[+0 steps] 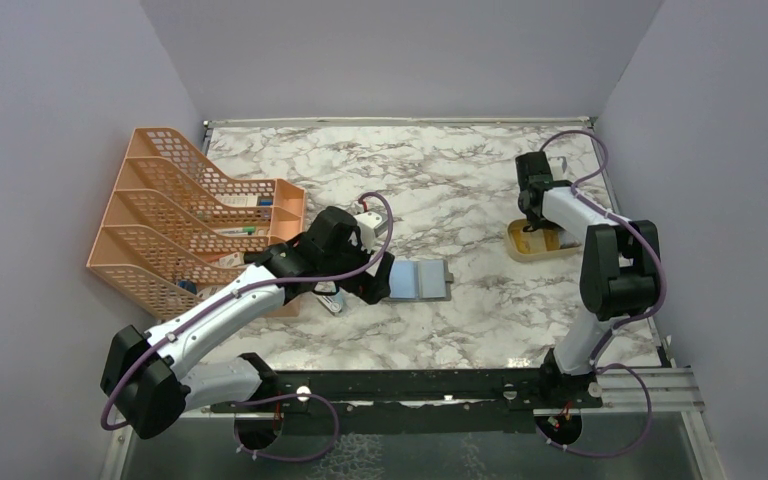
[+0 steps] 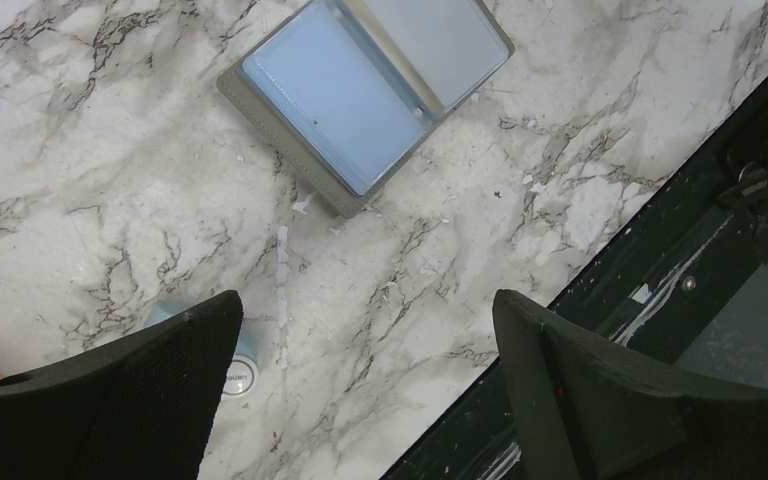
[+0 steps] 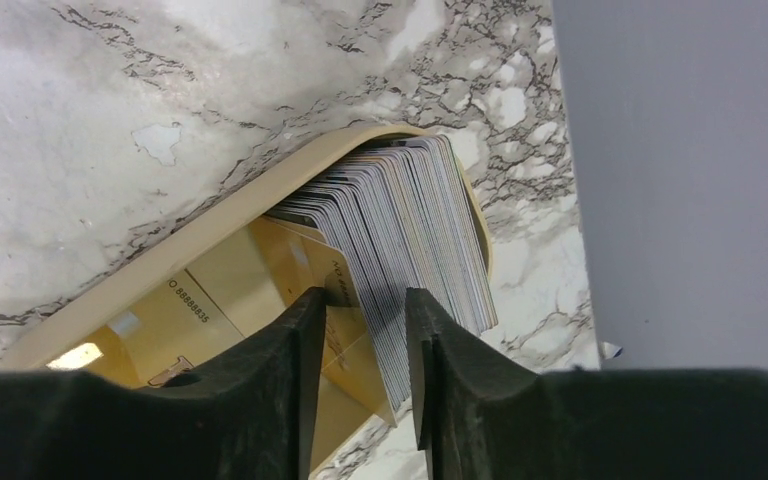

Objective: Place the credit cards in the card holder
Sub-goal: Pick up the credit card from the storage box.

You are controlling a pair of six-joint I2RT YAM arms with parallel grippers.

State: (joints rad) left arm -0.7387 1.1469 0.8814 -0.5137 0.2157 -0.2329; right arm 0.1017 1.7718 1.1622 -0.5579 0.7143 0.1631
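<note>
Mesh file rack [image 1: 192,212], orange, stands at the left of the desk [image 1: 460,190]. Beside it the left arm stretches low towards the middle, and the left gripper [image 2: 365,320] hangs over bare marble with its fingers [image 2: 175,370] spread wide, holding nothing. A small white-and-blue container [image 2: 243,368] lies by one finger. Just beyond, the card holder [image 2: 360,90] lies open and flat, light blue side up.

On the right, the right gripper [image 3: 365,315] dips into the tan tray [image 3: 210,225]. Only the wrist view shows the credit cards [image 3: 415,220]: a stack on edge, with gold ones flat beside it. The fingers [image 3: 290,380] straddle several upright cards, and I cannot tell if they pinch.
</note>
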